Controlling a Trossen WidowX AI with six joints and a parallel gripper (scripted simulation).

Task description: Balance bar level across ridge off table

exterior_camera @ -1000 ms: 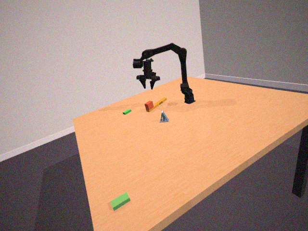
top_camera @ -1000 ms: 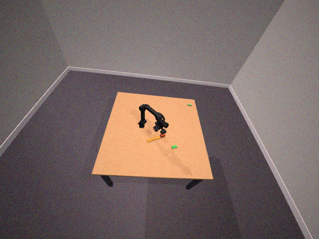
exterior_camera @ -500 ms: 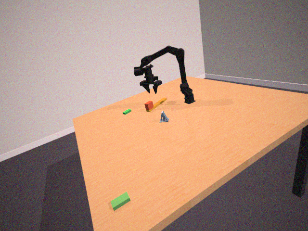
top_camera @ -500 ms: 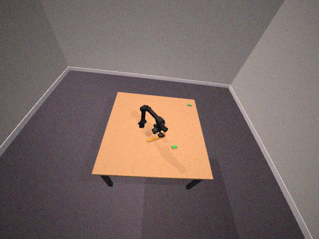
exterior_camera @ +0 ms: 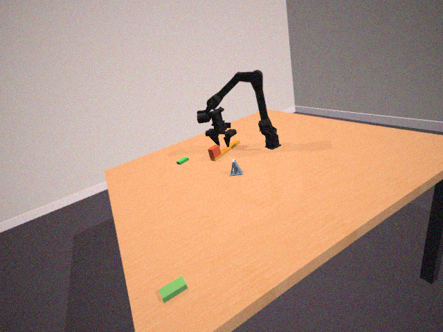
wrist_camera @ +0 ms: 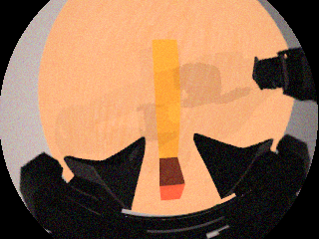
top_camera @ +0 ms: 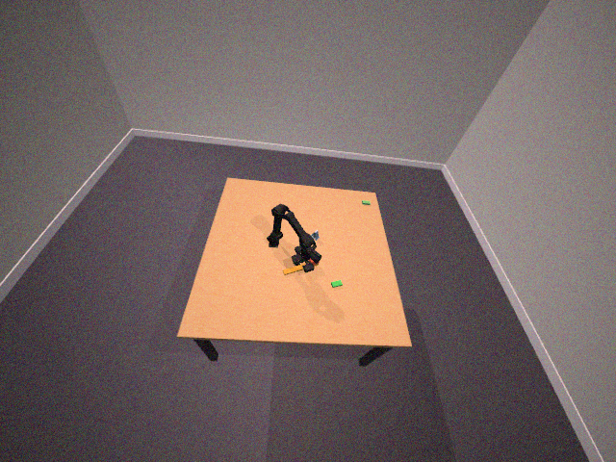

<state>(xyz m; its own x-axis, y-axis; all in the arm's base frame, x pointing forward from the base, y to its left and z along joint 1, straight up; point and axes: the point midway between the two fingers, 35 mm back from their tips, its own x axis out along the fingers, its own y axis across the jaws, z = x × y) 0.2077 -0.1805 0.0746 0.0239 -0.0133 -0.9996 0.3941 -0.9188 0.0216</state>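
Ridge [exterior_camera: 235, 168] sits nearer cam than the bar, bare. Behind it the bar [exterior_camera: 224, 150] lies flat on table [exterior_camera: 322, 200], red block end twd cam. Gripper [exterior_camera: 220, 136] above bar near red end, jaws wide, holding nothing. Pickup, placing, release all left.

bar [exterior_camera: 224, 150] flat on table [exterior_camera: 322, 185] — under pincer [exterior_camera: 220, 137] | ridge [exterior_camera: 235, 168] apart, nearer exterior view
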